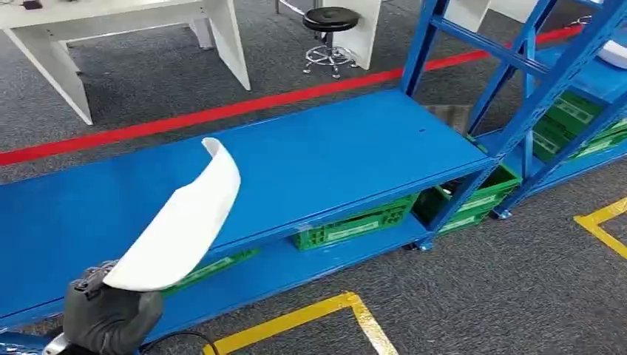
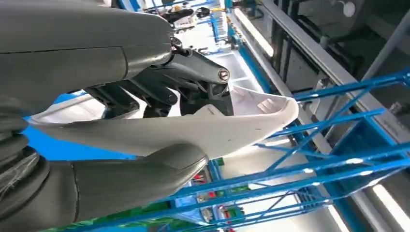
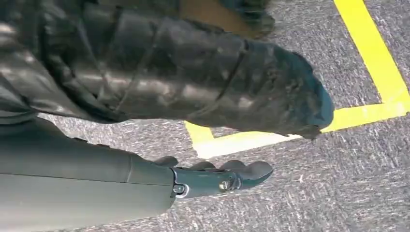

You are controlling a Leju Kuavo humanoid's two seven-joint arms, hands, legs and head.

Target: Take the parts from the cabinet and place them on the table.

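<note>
A long, curved white part (image 1: 185, 222) rises tilted from my left hand (image 1: 107, 314) at the lower left of the head view, over the front edge of the blue rack shelf (image 1: 333, 155). In the left wrist view the white part (image 2: 193, 130) lies between the thick thumb (image 2: 145, 169) and the dark fingers (image 2: 169, 92), which grip it. My right hand (image 3: 212, 179) hangs above the grey carpet, fingers stretched out, holding nothing. A white table (image 1: 44, 29) stands at the far left, beyond a red floor line (image 1: 222, 111).
Green crates (image 1: 355, 225) sit on the lower shelf. A second blue rack (image 1: 584, 111) at the right holds green crates and another white piece (image 1: 614, 53). A black stool (image 1: 330, 22) stands at the back. Yellow tape (image 1: 296, 318) marks the carpet near my feet.
</note>
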